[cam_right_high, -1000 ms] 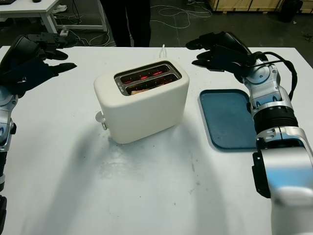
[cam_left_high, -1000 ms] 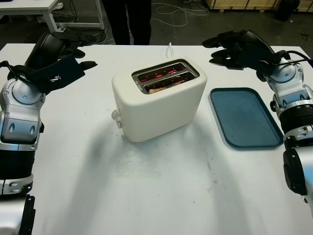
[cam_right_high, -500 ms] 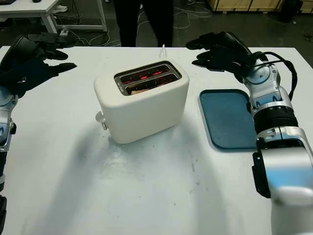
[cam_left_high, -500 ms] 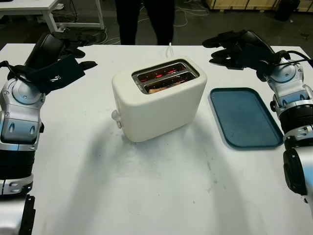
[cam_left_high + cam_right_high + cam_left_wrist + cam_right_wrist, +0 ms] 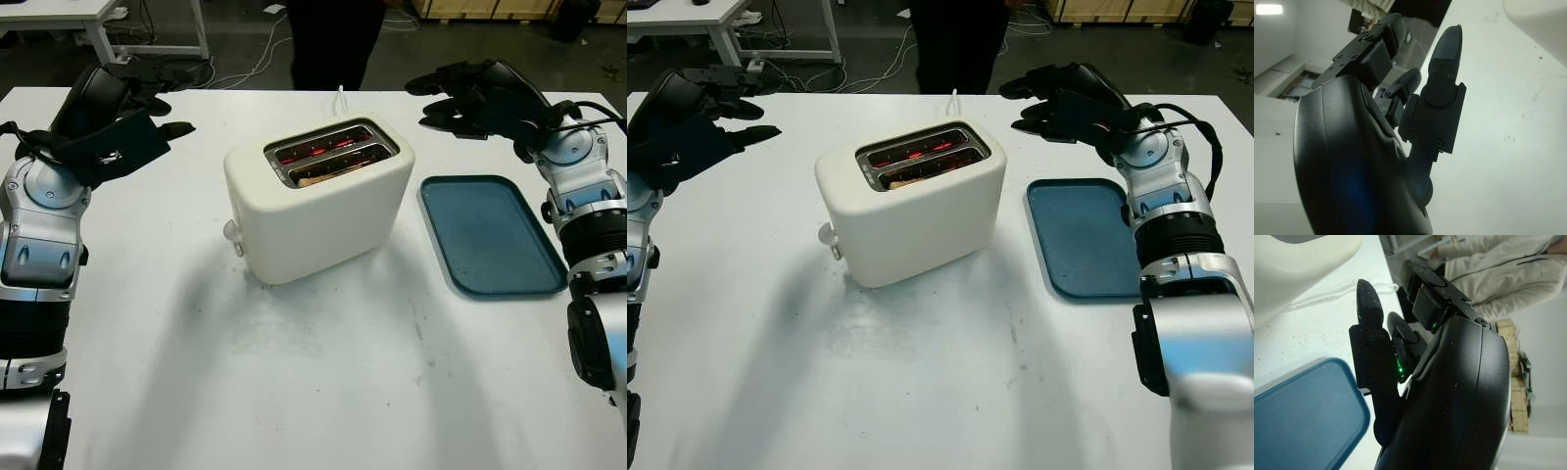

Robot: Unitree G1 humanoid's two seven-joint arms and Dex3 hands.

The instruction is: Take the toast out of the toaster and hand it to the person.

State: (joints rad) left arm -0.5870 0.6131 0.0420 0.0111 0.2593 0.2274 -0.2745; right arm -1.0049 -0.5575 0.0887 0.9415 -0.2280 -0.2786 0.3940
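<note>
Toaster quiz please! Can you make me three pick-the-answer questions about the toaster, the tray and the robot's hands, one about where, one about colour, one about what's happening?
1. Where is the tray?
A. On top of the toaster
B. On the table, on the robot's right side of the toaster
C. In the robot's left hand

2. What colour is the toaster?
A. Red
B. Black
C. Cream white

3. What are the robot's hands doing?
A. Both are open and hold nothing
B. The right one holds toast
C. The left one holds the tray

Answers:
1. B: the tray lies flat on the table, apart from the toaster.
2. C: its body is cream white; the slots glow red inside.
3. A: the left hand and right hand are raised on either side of the toaster, and the toast sits in a slot.
</note>
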